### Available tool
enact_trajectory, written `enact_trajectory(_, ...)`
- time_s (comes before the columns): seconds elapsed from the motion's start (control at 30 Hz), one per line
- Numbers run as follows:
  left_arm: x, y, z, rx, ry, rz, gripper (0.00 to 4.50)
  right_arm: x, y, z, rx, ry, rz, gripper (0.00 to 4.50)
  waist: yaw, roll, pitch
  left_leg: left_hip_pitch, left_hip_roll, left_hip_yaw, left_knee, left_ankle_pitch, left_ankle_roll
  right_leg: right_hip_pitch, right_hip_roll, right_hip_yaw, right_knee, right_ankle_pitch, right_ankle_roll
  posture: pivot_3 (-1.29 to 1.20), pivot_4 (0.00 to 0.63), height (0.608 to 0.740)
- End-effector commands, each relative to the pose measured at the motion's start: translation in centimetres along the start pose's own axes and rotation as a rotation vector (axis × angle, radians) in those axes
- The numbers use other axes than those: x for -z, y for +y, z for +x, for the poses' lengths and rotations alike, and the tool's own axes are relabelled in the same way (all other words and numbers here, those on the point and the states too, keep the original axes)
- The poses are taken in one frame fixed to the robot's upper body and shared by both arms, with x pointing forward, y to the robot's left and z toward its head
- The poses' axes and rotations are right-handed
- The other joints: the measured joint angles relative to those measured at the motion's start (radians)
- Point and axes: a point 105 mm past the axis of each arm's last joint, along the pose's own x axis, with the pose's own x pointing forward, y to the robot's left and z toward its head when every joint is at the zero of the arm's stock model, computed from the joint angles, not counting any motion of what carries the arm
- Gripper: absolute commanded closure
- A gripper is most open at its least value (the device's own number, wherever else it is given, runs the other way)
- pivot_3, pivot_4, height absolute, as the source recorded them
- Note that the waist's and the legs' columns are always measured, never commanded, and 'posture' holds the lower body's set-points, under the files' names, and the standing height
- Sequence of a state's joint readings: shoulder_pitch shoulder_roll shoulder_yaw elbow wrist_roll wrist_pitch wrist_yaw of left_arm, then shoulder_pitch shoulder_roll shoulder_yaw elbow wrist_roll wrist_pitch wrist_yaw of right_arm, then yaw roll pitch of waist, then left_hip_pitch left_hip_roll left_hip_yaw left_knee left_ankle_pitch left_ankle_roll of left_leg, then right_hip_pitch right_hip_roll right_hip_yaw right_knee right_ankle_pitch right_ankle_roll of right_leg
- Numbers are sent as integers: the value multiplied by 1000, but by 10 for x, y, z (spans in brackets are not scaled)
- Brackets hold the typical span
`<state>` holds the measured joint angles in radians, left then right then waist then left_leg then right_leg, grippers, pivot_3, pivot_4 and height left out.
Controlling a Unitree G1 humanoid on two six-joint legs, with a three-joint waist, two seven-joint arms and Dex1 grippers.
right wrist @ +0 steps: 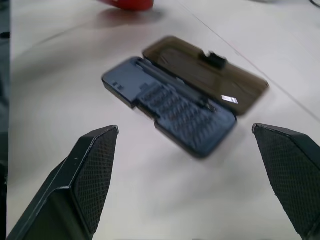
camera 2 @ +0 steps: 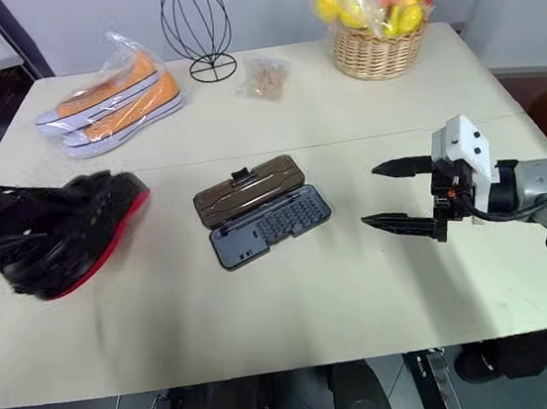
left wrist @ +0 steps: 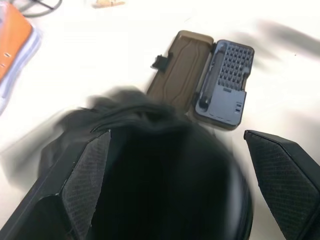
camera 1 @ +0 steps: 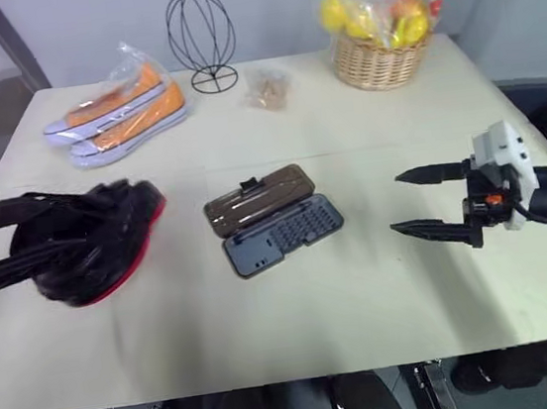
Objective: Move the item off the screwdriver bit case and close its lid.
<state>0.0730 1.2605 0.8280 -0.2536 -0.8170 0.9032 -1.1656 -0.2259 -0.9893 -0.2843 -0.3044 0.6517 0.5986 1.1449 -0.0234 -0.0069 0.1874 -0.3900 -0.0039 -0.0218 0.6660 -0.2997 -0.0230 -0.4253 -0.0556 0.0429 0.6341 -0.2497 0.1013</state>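
Observation:
The item, a black padded mitt (camera 1: 94, 248) with a red rim, is at the table's left, clear of the case and blurred. My left gripper (camera 1: 47, 230) reaches into it from the left, open, one finger on either side of the mitt's black bulk (left wrist: 165, 190). The screwdriver bit case (camera 1: 287, 235) lies open at the table's middle, its grey tray of bits toward me. The smoky brown lid (camera 1: 258, 198) lies flat behind the tray with its black latch tab at the far edge. My right gripper (camera 1: 395, 202) hovers open to the right of the case, pointing at it, holding nothing.
Orange sneakers in a clear bag (camera 1: 117, 109) lie at the back left. A black wire stand (camera 1: 201, 39), a small packet (camera 1: 267, 87) and a fruit basket (camera 1: 378, 37) line the back edge. Bare tabletop (camera 1: 268, 325) runs along the front.

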Motion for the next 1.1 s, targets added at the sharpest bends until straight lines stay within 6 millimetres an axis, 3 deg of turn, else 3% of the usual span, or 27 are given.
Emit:
enact_trajectory(0.03,3,11,-4,-71,-3,36,39,-10,3,-3,9,-22,-49,0,-4,-1,0,0,0,0,0,0,0,0,2,0,1,0,0,0,150,740)
enact_trajectory(0.07,4,14,-4,-90,-2,44,39,-8,2,-3,11,-17,-51,0,-3,-1,0,0,1,0,0,0,0,0,3,0,1,0,0,0,150,740)
enact_trajectory(0.2,11,56,-28,-363,-36,20,39,-14,-5,4,12,-56,-44,0,0,-1,0,2,2,0,1,0,0,0,5,1,2,0,0,0,150,740)
enact_trajectory(0.5,82,105,-72,-778,59,-103,39,-18,-11,16,-22,-75,-60,0,6,-2,0,4,3,2,1,0,0,0,5,3,7,0,0,0,150,740)
enact_trajectory(0.77,79,101,-79,-787,32,-102,39,-17,-10,11,-38,-58,-55,0,11,-10,-2,2,0,0,2,0,0,0,-2,1,7,0,0,0,150,740)
enact_trajectory(1.1,160,105,-137,-1013,286,-182,39,-17,-13,18,-45,-69,-48,0,3,-10,-2,3,0,1,1,0,0,-2,-4,1,9,0,-1,0,150,740)
